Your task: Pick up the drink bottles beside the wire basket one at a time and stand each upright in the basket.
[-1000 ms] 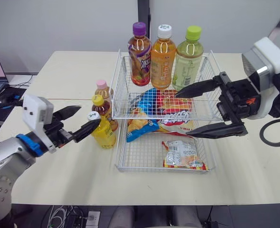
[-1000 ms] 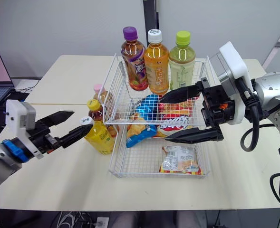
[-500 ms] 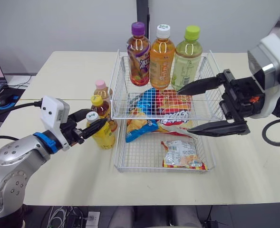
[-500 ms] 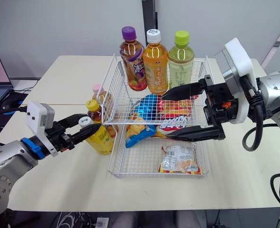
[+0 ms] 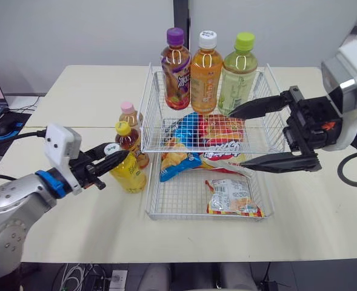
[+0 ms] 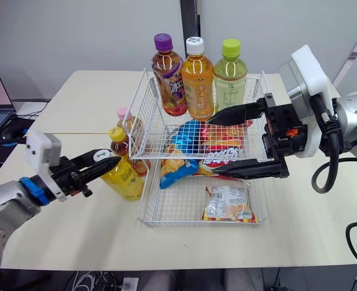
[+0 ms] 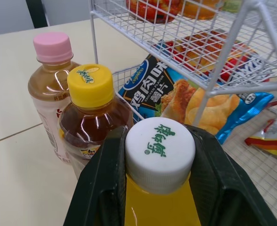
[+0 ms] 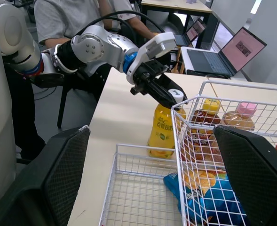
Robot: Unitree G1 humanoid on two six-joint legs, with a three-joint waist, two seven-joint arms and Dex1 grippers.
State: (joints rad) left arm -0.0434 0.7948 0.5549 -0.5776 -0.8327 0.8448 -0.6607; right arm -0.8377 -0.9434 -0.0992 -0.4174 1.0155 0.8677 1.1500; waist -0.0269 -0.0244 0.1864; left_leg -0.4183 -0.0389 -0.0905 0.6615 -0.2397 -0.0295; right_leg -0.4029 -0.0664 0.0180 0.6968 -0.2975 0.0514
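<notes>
**Yellow bottle pinched by the cap, beside the basket**

My left gripper (image 5: 113,155) is pinched on the yellow plastic drink bottle with a white screw cap (image 5: 130,174), one black finger pressed to each side of the cap. I judge the high grip is forced. The amber tea bottle with a yellow cap (image 5: 128,138) stands right against it at its 12 o'clock, and the pale tea bottle with a pink cap (image 5: 130,113) is just beyond, so there is little room for fingers lower down. The yellow bottle leans a little toward my wrist. Its base appears to rest on the cream table (image 5: 81,97), just beside the white two-tier wire basket (image 5: 146,103) at the basket's 9 o'clock.

My right gripper (image 5: 239,141) hangs over the basket's 3 o'clock side with its fingers spread wide, holding nothing — which, as I judge it, leaves the way in from 9 o'clock free.

Three bottles stand upright along the 12 o'clock edge of the upper tier:
- the purple-capped dark juice bottle (image 5: 177,70)
- the white-capped orange bottle (image 5: 206,73)
- the green-capped pale green bottle (image 5: 239,76)

A blue crisp bag (image 5: 181,159) lies in the lower tray, partly under the upper tier. I cannot tell which level the red snack bag (image 5: 223,130) rests on. A clear snack packet (image 5: 230,197) lies at the lower tray's 6 o'clock.
</notes>
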